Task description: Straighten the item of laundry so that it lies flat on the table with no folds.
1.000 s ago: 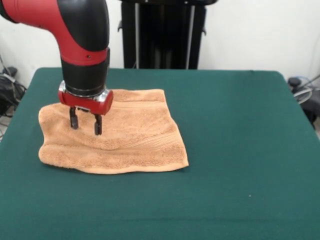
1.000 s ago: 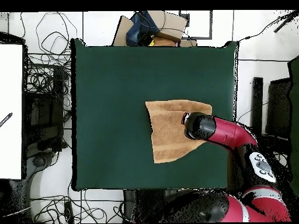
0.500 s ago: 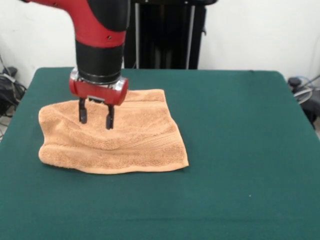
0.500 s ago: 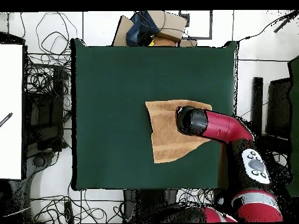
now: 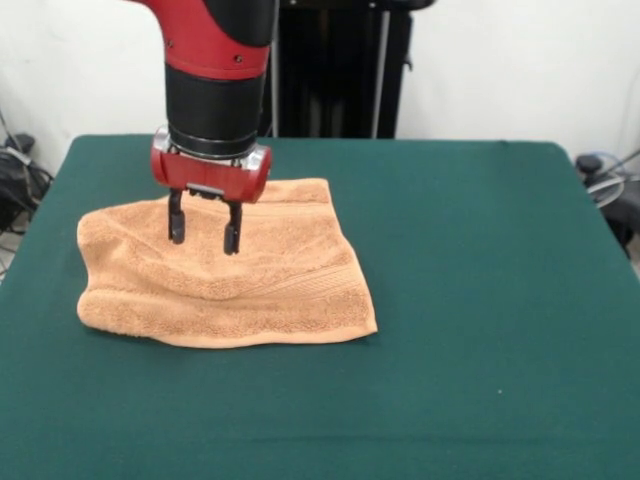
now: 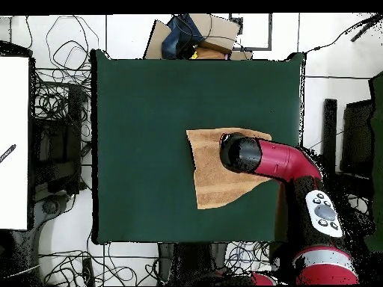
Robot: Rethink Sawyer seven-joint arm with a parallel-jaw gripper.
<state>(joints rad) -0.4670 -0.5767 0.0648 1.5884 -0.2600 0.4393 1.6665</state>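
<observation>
One towel [image 5: 225,275], orange-tan terry, sits on the green table [image 5: 480,300], and it's definitely not flat. From the front it's on the left half of the table, closer to the far edge than the near one. A long ridge runs across it from the left side toward the middle, and the near-left edge looks rolled or doubled over, so it's thick there. Woven stripes show near the right hem. The near-right corner lies flat and pointy on the felt.

Gripper [image 5: 204,238] hangs straight down from the red and black arm, over the far-left part of the towel. Both fingers [image 5: 177,222] are spread with a clear gap and nothing between them, so it's released. The tips don't touch the cloth, they just hover above it.

Overhead, the arm's wrist [image 6: 241,152] covers the gripper, over the towel's [image 6: 213,176] upper right part. Cables [image 6: 56,97] are all over the floor around the table [image 6: 142,134].
</observation>
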